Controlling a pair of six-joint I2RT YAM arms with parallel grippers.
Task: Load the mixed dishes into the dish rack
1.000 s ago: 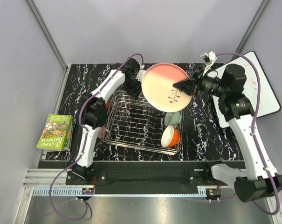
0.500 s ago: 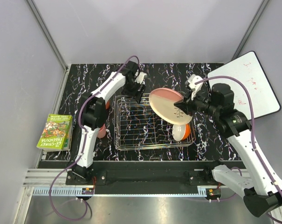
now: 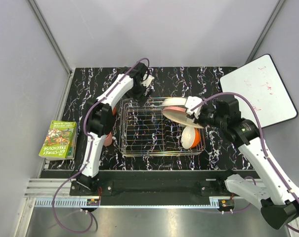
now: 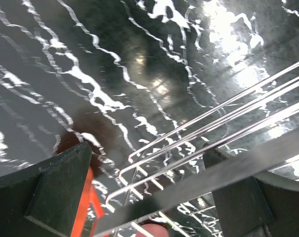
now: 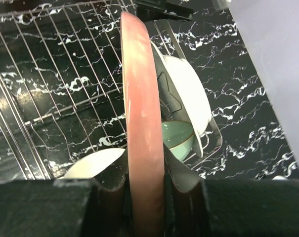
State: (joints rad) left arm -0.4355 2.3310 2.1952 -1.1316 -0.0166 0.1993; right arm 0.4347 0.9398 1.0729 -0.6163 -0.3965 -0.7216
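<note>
The green paperback book (image 3: 58, 139) lying left of the table shows a title reading "65-Storey Treehouse". Faint red marks on the white board (image 3: 260, 90) are illegible.

There was one silver wire-grid rack (image 3: 139, 129), one round pink-and-peach plate, one white plate, one green book (image 3: 59, 139), and two bowls: an orange bowl with white inside (image 3: 191, 138) and a pale green bowl (image 5: 176, 137).

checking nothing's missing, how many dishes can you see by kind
plates: 2, plate in the right gripper, white plate in the rack
bowls: 2, orange bowl, green bowl
mugs: 2, orange mug, pink mug, both partly hidden
total: 6
</note>
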